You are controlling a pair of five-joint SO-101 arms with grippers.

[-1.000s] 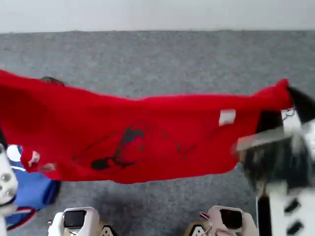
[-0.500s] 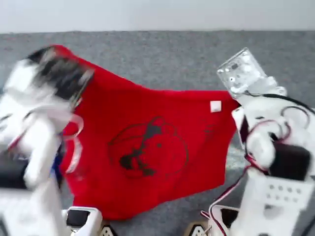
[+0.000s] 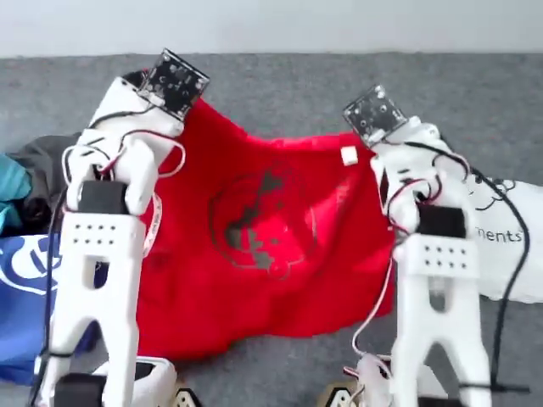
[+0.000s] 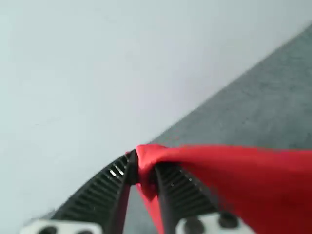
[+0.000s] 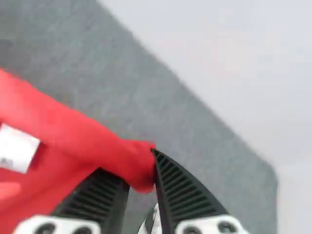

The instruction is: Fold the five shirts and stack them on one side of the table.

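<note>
**A:** Where is the red shirt (image 3: 263, 246)?

**B:** It is in the middle of the grey table (image 3: 280, 93). Its near hem slumps on the surface and its far edge is held up at two corners. The left gripper (image 4: 144, 168) is clamped on one corner. The right gripper (image 5: 134, 168) is pinched on the other, near the white label (image 5: 17, 148).

**A:** What could go wrong?

**B:** Each grip has only a small bunched nub of cloth, so I'd judge a sharp tug could pull a corner free and collapse that side. Uneven pulling would skew the fold. The trailing hem might also catch on the table covering and rumple. The blue shirt (image 3: 25, 280) lies just beside one edge and the white shirt (image 3: 509, 246) just beside the other, so a wide sweep could snag either.

**A:** How do the materials look?

**B:** The shirt is soft, limp jersey, creased, with a dark round print on the chest. The table covering looks fuzzy, like felt, so I'd expect it to drag on cloth. The gripper fingers (image 4: 183, 190) are black ribbed plastic and taper to narrow tips.
</note>
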